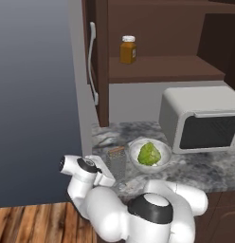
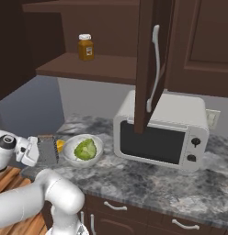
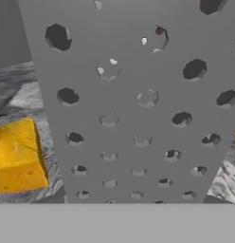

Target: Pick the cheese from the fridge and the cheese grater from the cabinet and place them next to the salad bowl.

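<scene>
Left base view
Surface: a grey marbled counter (image 1: 204,166) is seen across the middle right, with wood floor along the lower left edge.
Cabinet: the cabinet (image 1: 157,33) stands open at the top; an amber jar (image 1: 128,49) rests on its shelf, and its label cannot be read.
Microwave: a pale microwave (image 1: 200,118) is set at the right; no writing can be made out.
Salad bowl: the salad bowl (image 1: 149,154) is placed at centre.
Cheese grater: the cheese grater (image 1: 117,162) stands upright just left of the bowl.
Gripper: the gripper (image 1: 106,173) is seen against the grater's left side; the jaws are hidden, so their state cannot be told.

Right base view
Door: the open cabinet door (image 2: 150,64) covers part of the microwave.
Grater: it is seen at the left, between the gripper (image 2: 38,155) and the bowl.
Cheese: the cheese (image 2: 59,145) is largely hidden, showing as a yellow sliver between grater and bowl.

Hand view
Grater: its perforated grey face is seen close up, cut off at the top.
Cheese: it lies at the lower left on the counter, cut off by the left edge.
</scene>
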